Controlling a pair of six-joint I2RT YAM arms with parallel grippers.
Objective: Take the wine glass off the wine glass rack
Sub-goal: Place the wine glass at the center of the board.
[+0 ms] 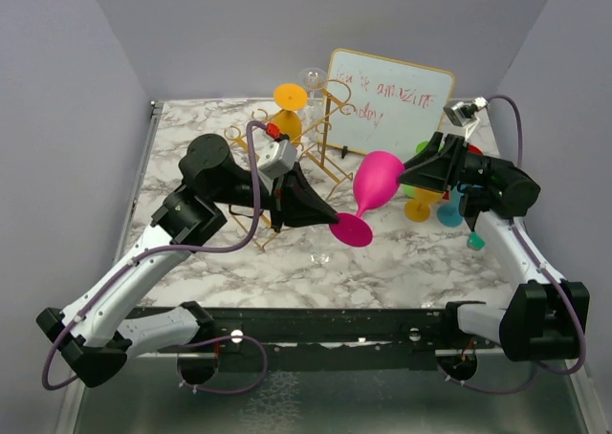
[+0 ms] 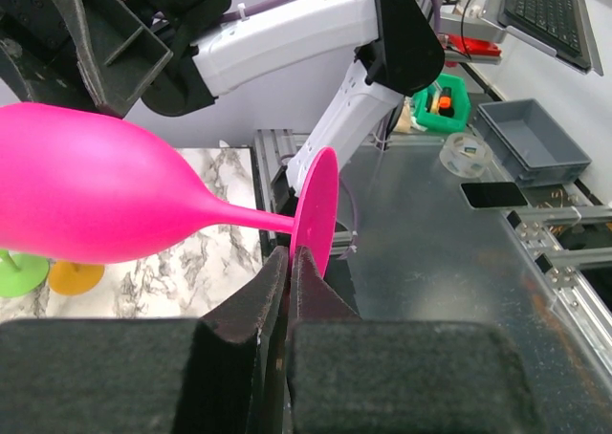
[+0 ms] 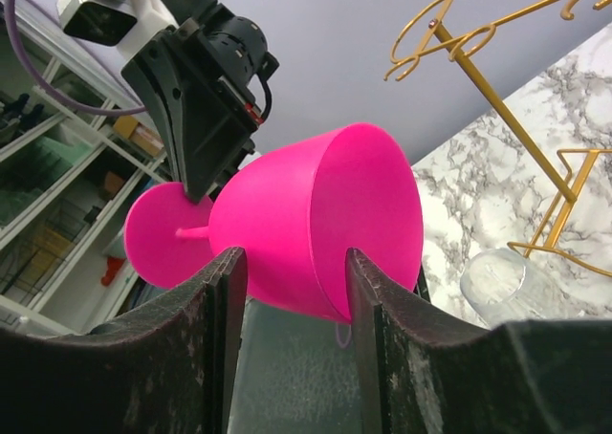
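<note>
The pink wine glass [image 1: 376, 181] is off the wine glass rack [image 3: 504, 111] and hangs in the air above the marble desk [image 1: 402, 262], stretched between the two hands. It is tilted, with the foot low at the left hand and the bowl higher at the right hand.

The left hand [image 1: 330, 221] is clenched on the rim of the glass's round foot. In the left wrist view its fingers [image 2: 263, 305] pinch the lower edge of the disc, and the stem and bowl run away to that hand's left.

The right hand [image 1: 406, 174] has the bowl between its fingers [image 3: 215, 300], one on each side near the mouth. I cannot tell whether they press the bowl or only bracket it.

The rack stands on the desk beyond the left hand, apart from the pink glass. An orange glass [image 1: 290, 97] and a clear glass [image 1: 313, 75] are at the rack. A whiteboard [image 1: 387, 99] leans beyond the right hand. A yellow glass [image 1: 419, 205] and a blue glass [image 1: 449, 212] stand just below the right hand.
</note>
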